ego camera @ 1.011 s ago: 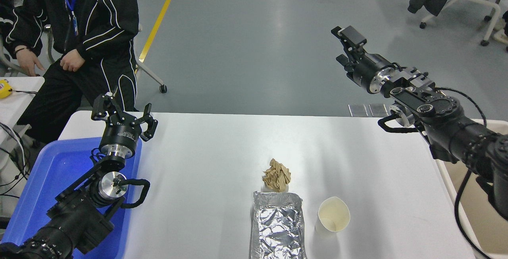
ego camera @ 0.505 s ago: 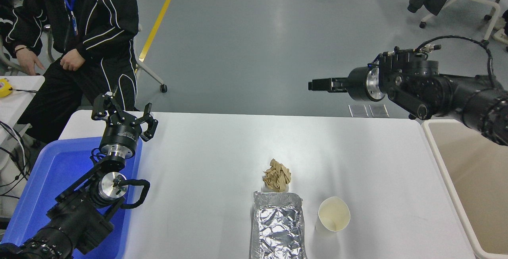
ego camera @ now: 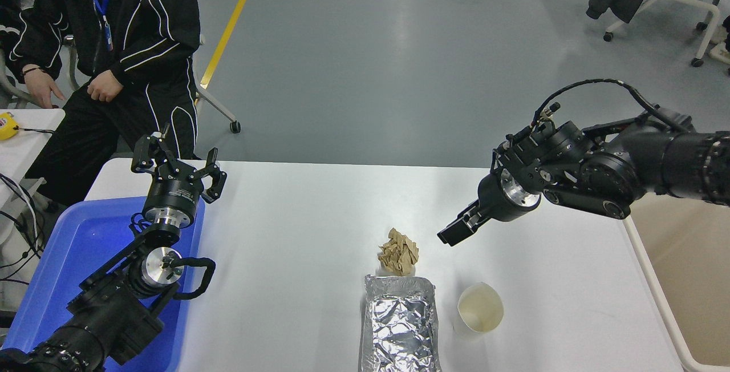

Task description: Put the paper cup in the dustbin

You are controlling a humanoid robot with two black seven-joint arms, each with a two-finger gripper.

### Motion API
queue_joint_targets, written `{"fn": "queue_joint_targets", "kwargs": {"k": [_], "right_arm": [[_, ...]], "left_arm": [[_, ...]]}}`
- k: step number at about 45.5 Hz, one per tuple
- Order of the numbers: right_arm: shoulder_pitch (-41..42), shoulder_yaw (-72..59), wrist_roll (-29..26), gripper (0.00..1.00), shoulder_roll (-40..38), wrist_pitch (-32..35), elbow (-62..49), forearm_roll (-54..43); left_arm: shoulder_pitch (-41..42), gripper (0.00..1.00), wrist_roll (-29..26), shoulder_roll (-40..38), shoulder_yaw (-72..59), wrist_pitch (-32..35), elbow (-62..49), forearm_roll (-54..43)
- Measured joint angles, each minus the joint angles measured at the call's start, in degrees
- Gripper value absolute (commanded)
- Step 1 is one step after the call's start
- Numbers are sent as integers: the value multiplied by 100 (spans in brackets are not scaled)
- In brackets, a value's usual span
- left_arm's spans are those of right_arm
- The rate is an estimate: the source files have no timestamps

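The paper cup stands upright on the white table near the front edge, right of a foil tray. The beige dustbin stands off the table's right edge, only partly in view. My right gripper hangs above the table, pointing down and left, behind and a little left of the cup and well clear of it. It is seen nearly edge-on and looks open and empty. My left gripper is parked open at the lower left, over the blue tray's far corner.
A crinkled silver foil tray lies just left of the cup, with a crumpled brown paper wad behind it. A blue tray sits at the left. A person sits at the far left.
My right arm has swung from high over the dustbin side, down and left over the table, and the gripper now tilts down toward the cup area. The cup and left arm have not moved.
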Motion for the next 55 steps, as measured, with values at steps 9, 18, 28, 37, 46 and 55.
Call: {"fn": "queue_joint_targets", "kwargs": {"k": [9,18,28,37,46,55], "right_arm": [[-9,-87,2,100,-247,20,274,-181],[-9,-145,7,100,-474,88,604,-303],[-95,-160,10,100,-593,121,834,-428],[-332,-109,5,99,-631,110,859,-503],[-614,44,6,90,-647,82,762,-547],[-822,168,5,77,-657,64,631,-568]], "left_arm": [[0,100,-1,0,0,0,0,0],[0,100,-2,0,0,0,0,0],[0,100,-2,0,0,0,0,0],[0,100,-1,0,0,0,-1,0],[0,100,-1,0,0,0,-1,0],[0,100,1,0,0,0,-1,0]]}}
